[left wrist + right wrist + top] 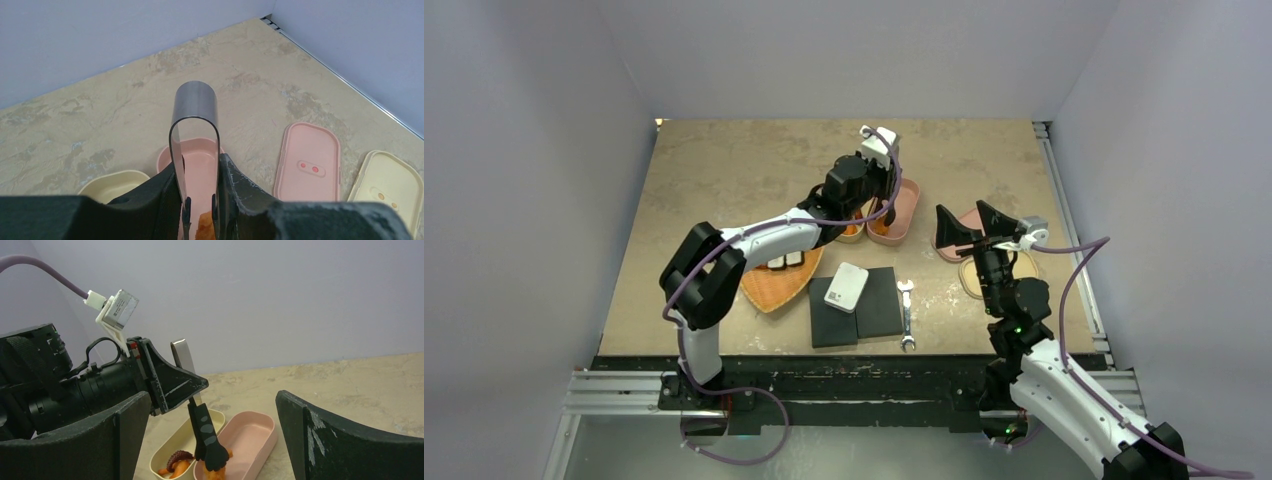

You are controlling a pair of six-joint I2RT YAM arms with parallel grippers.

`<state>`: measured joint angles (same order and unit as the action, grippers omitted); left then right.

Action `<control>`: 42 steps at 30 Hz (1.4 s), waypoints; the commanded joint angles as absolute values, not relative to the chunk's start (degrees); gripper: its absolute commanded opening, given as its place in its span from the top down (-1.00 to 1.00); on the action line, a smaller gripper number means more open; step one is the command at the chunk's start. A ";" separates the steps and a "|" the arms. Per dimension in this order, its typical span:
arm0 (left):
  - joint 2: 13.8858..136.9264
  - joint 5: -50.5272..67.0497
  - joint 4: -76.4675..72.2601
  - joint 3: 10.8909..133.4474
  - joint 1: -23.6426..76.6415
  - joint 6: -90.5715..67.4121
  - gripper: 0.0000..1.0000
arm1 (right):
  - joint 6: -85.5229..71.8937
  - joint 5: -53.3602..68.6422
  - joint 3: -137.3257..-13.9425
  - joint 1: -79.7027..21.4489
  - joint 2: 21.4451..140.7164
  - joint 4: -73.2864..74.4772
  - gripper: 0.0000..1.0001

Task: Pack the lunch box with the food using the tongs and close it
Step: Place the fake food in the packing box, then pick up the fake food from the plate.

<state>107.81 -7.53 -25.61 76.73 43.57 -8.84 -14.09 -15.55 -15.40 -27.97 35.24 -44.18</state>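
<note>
- Squeezing the tongs [195, 100] is the left gripper [197, 200]: its jaws are narrowed most of the way, one finger on each thin arm, with the bent end sticking up above the pink lunch box [250, 432].
- The black tong tips reach down into the near end of that pink box, with an orange piece [205, 226] pinched between them. Can't tell if it's touching the bottom or hanging just above.
- A cream lunch box [112, 182] sits right against the pink box's left side, with a reddish curly piece [177, 456] and another orange bit [180, 467] in it.
- The right gripper [967, 230] is spread wide with nothing in it, hovering to the right of the pink box.
- A pink lid [307, 162] and a cream lid [387, 187] lie flat to the right of the pink box.
- An orange tray [769, 290] lies near-left of the pink box, with black-and-white pieces [786, 262] on it.
- A silver wrench [906, 315] lies nearer the arms than the pink box.
</note>
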 commanded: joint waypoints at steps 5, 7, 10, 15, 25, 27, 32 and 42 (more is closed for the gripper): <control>107.29 -7.45 -28.29 79.89 43.73 -8.35 0.42 | -13.97 -16.19 -15.16 -28.03 35.43 -45.79 -0.98; 107.25 -7.47 -28.30 79.81 43.69 -8.35 0.42 | -13.97 -16.18 -15.12 -28.01 35.51 -45.79 -0.98; 106.60 -7.41 -28.87 79.72 43.70 -8.44 0.47 | -13.97 -16.31 -15.12 -28.00 35.52 -45.88 -0.98; 104.09 -6.60 -28.00 80.52 43.71 -9.17 0.52 | -13.89 -16.28 -15.12 -28.04 35.54 -45.87 -0.98; 92.08 -11.53 -6.93 80.09 41.87 -11.30 0.57 | -13.97 -16.28 -15.03 -28.03 35.68 -46.03 -0.98; 88.24 -11.05 -3.52 76.75 39.83 -12.44 0.57 | -14.05 -16.25 -15.03 -28.01 35.86 -46.12 -0.98; 78.39 -11.92 6.62 68.58 34.38 -14.36 0.57 | -14.15 -15.85 -14.94 -28.04 36.27 -46.56 -0.98; 62.20 -18.64 12.19 53.61 28.23 -16.12 0.51 | -14.15 -16.04 -14.94 -28.01 37.02 -46.93 -0.97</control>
